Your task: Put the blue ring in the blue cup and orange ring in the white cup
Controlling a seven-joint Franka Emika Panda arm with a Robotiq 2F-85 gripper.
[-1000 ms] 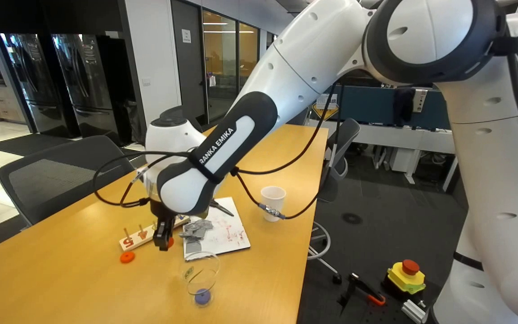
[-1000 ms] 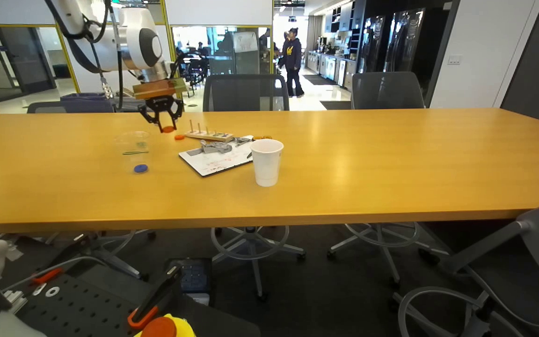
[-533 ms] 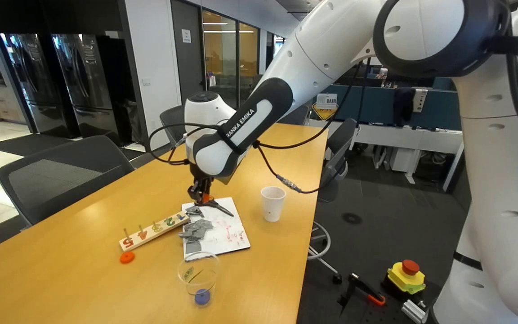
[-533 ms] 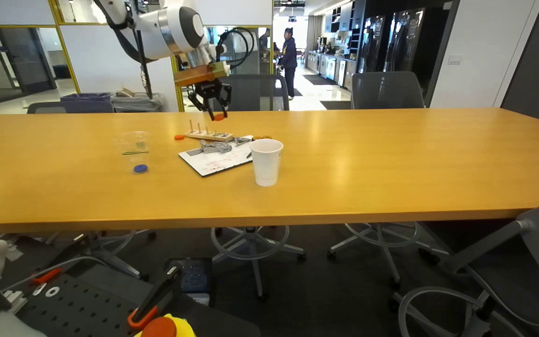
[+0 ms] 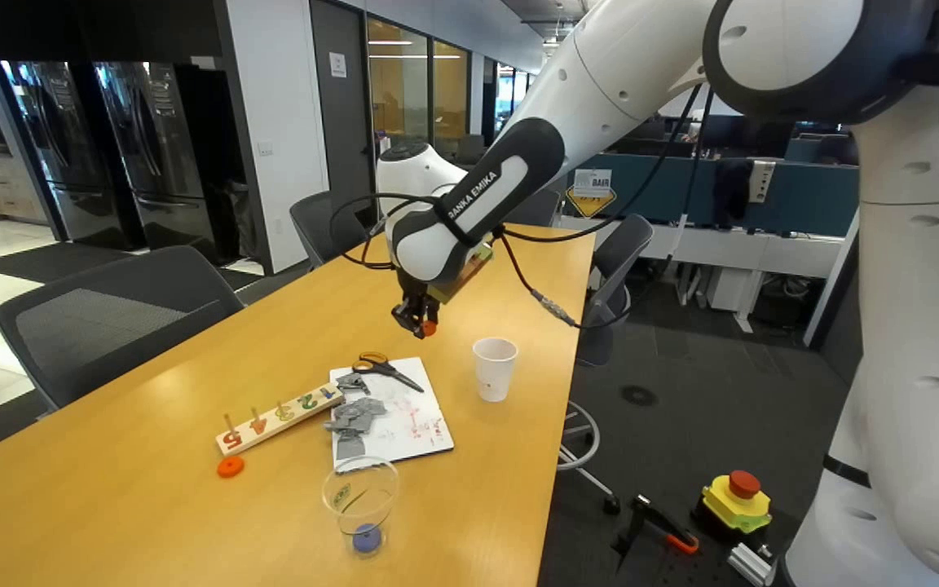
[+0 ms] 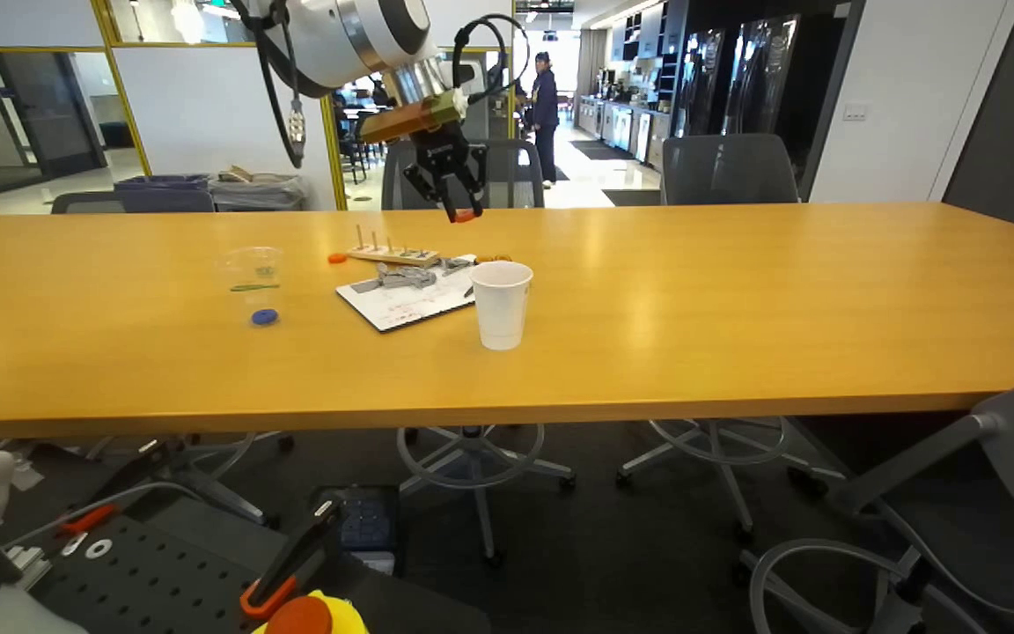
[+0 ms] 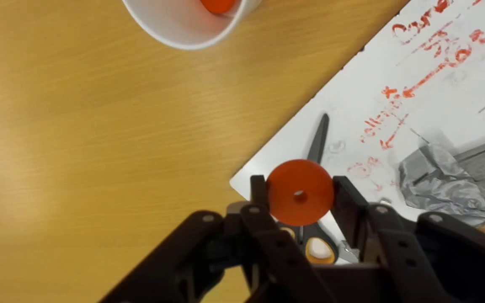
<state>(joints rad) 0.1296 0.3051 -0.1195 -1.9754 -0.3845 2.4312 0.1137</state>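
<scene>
My gripper (image 7: 300, 191) is shut on an orange ring (image 7: 293, 174), held flat between its fingertips in the air. In both exterior views the gripper (image 5: 422, 326) (image 6: 463, 211) hangs over the table, beyond the notepad and apart from the white cup (image 5: 495, 369) (image 6: 502, 308). The white cup stands upright; it also shows at the top of the wrist view (image 7: 179, 25), with an orange piece (image 7: 217, 3) inside. The see-through blue cup (image 5: 361, 493) (image 6: 252, 269) stands upright. The blue ring (image 5: 367, 538) (image 6: 264, 316) lies at its bottom.
Another orange ring (image 5: 231, 466) lies beside a numbered wooden peg board (image 5: 278, 420). A white board (image 5: 412, 416) holds scissors (image 5: 388, 371) and crumpled grey tape (image 5: 355, 414). Chairs stand around the table (image 6: 736, 308).
My gripper, holding the orange ring, has moved from beside the peg board and blue cup, past the scissors, to nearer the white cup, and higher. The cups and blue ring have not moved.
</scene>
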